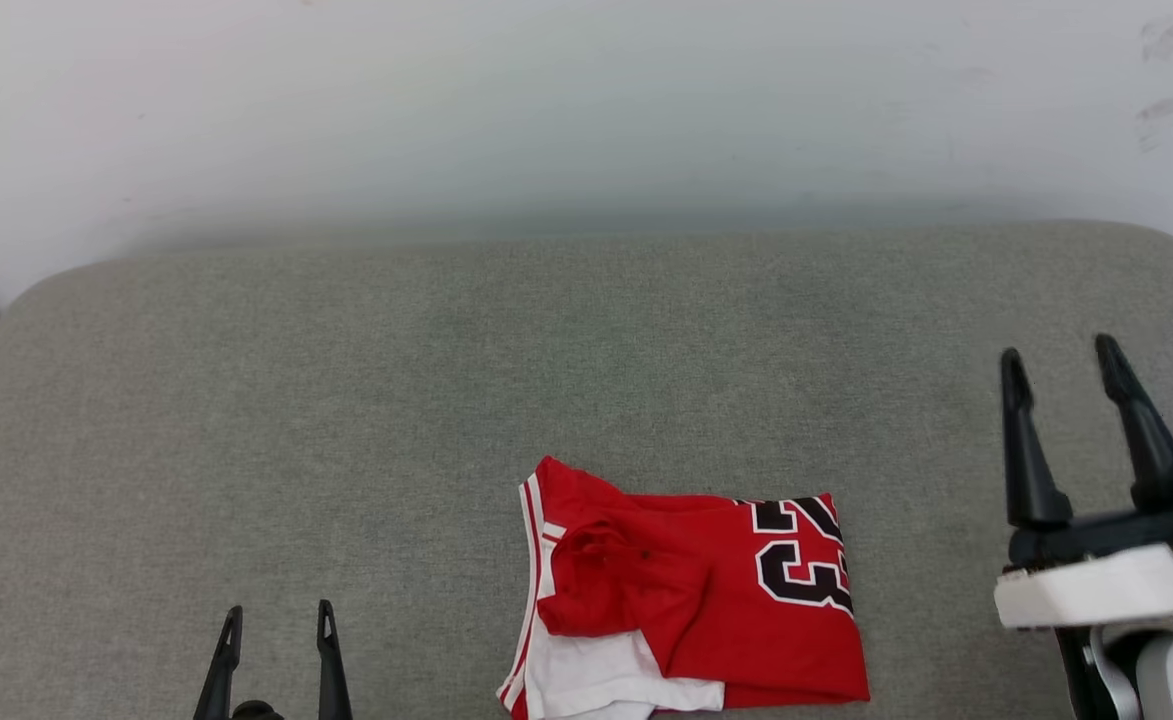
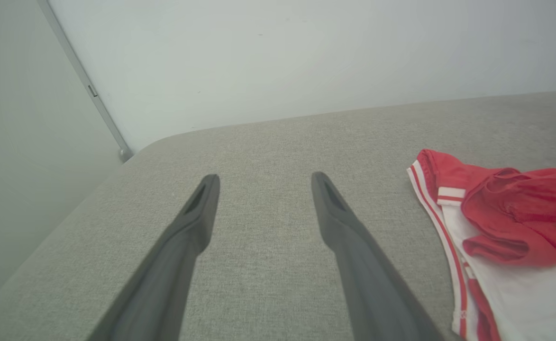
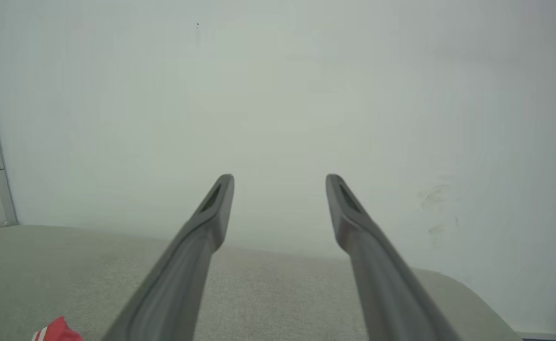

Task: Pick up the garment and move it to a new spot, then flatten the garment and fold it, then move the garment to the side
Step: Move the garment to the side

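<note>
Red garment (image 1: 736, 610) folded, black numerals up, left hand (image 1: 279, 610), right hand (image 1: 1058, 350) both released

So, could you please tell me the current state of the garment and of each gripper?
Garment: roughly folded, rumpled on top, lying on the grey padded surface, not gripped.
Left gripper: open, holding nothing.
Right gripper: open, holding nothing.

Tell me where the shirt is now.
In the head view the shirt lies folded on the cushion, bottom centre, between the left tool and right tool, touching neither.
</note>
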